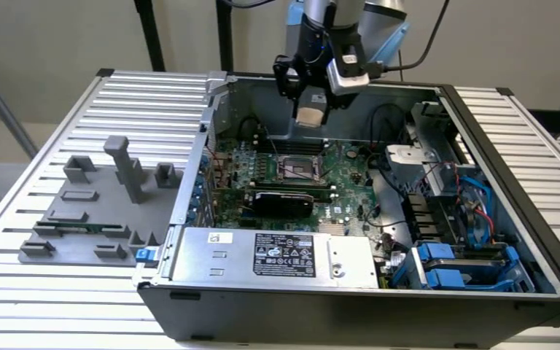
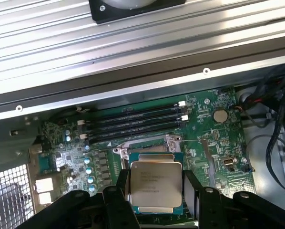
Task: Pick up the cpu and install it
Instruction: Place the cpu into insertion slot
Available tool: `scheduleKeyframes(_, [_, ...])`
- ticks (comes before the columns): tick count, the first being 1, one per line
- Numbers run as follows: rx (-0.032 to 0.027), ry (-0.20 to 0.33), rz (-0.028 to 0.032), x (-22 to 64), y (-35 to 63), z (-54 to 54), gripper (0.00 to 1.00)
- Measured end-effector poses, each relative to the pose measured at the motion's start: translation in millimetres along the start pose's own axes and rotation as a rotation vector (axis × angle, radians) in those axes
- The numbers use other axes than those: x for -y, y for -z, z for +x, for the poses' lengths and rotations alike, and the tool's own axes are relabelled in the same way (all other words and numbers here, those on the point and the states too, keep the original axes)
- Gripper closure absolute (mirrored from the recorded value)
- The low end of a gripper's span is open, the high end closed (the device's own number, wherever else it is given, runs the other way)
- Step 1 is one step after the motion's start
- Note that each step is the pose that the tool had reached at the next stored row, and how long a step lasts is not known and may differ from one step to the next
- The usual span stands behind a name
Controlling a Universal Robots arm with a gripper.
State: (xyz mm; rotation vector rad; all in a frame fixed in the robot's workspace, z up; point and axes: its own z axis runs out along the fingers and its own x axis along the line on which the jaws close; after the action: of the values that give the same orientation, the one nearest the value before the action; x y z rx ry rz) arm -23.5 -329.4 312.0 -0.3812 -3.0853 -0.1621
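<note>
tool [image 1: 309, 117] is clamped on the cpu [image 2: 155, 185], upper middle of the exterior view; socket [image 1: 294, 169] sits almost straight under it, clear gap between

Arm [image 1: 334, 29] coming down from above, hand [image 1: 309, 111] pointing downward, fingers [image 2: 115, 202] clamped on the cpu [image 2: 156, 183]

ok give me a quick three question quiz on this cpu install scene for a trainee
1. True or false: the cpu already sits in the motherboard socket.
2. What does the end effector hold? A) a memory stick B) the cpu C) nothing
3. Fill in: the grey fixture blocks stand to the exterior view's ____ of the computer case.

Key: 1 false, it is held above the motherboard socket; 2 B; 3 left.
</note>
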Motion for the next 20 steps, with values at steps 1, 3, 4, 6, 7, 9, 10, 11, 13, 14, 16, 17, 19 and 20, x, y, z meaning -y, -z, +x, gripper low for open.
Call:
scheduleKeyframes(1, [0.0018,-0.018,-0.0006,0.1,-0.5,0.0,0.46])
scheduleKeyframes(3, [0.0054,-0.054,-0.0022,0.2,-1.7,-0.1,0.46])
scheduleKeyframes(4, [0.0072,-0.072,-0.0028,0.2,-2.3,-0.1,0.46])
scheduleKeyframes(6, [0.0108,-0.108,-0.0043,0.4,-3.6,-0.2,0.46])
scheduleKeyframes(7, [0.0126,-0.126,-0.0051,0.4,-4.2,-0.2,0.46])
scheduleKeyframes(9, [0.0162,-0.161,-0.0065,0.6,-5.4,-0.2,0.46])
scheduleKeyframes(10, [0.0179,-0.179,-0.0072,0.6,-6.1,-0.2,0.46])
scheduleKeyframes(11, [0.0198,-0.198,-0.0080,0.7,-6.7,-0.3,0.46])
scheduleKeyframes(13, [0.0234,-0.234,-0.0095,0.8,-8.1,-0.3,0.46])
scheduleKeyframes(14, [0.0253,-0.252,-0.0103,0.9,-8.8,-0.4,0.46])
scheduleKeyframes(16, [0.0289,-0.288,-0.0119,1.0,-10.1,-0.4,0.46])
scheduleKeyframes(17, [0.0307,-0.307,-0.0124,1.1,-10.8,-0.4,0.46])
scheduleKeyframes(19, [0.0344,-0.343,-0.0140,1.2,-12.2,-0.5,0.46])
scheduleKeyframes(20, [0.0362,-0.361,-0.0148,1.3,-12.9,-0.5,0.46])
